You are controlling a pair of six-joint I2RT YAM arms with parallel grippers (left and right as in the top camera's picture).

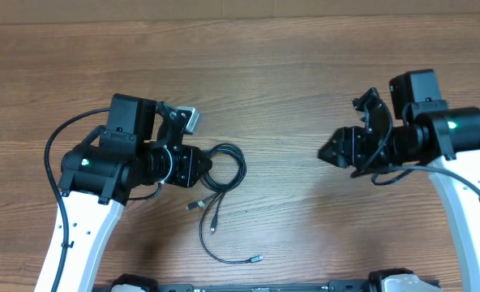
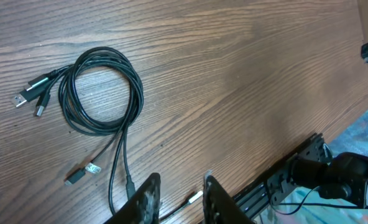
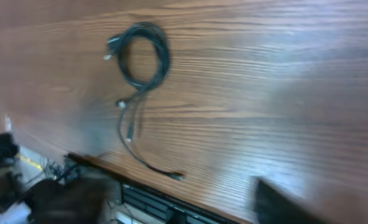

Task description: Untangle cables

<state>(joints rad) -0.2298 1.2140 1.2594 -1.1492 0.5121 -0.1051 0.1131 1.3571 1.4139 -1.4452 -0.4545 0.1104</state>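
Black cables point(image 1: 224, 169) are lying on the wooden table point(image 1: 289, 73) just beside my left claw point(image 1: 198, 167). They are wound into a loose coil with several tails trailing toward the near edge, one of them ending in a small plug point(image 1: 256, 259) well away from the loop. From above, my left arm is covering the claw's tips and the coil's nearest edge, so I am not able to tell there whether metal is touching cord. My left wrist camera is showing the coil point(image 2: 102, 90) whole, with two plug ends point(image 2: 30, 96) poking out of its side, and it is cutting off the tails at the bottom of its view. My left claw point(image 2: 179, 200) is standing released there, its two fingers point(image 2: 148, 199) parted and gripping nothing. A silver-tipped plug point(image 2: 194, 198) is showing in the gap between them, though it is lying on the table below, not brushing a finger. My right claw point(image 1: 331, 152) is hovering over bare wood well apart from the cables, and it is reading as one dark wedge from above, so I cannot tell whether it is parted or clenched. My right wrist camera is giving a smeared view: the coil point(image 3: 143, 56) is looking small and far off, and only a dark blur at the lower edge is hinting at a finger.
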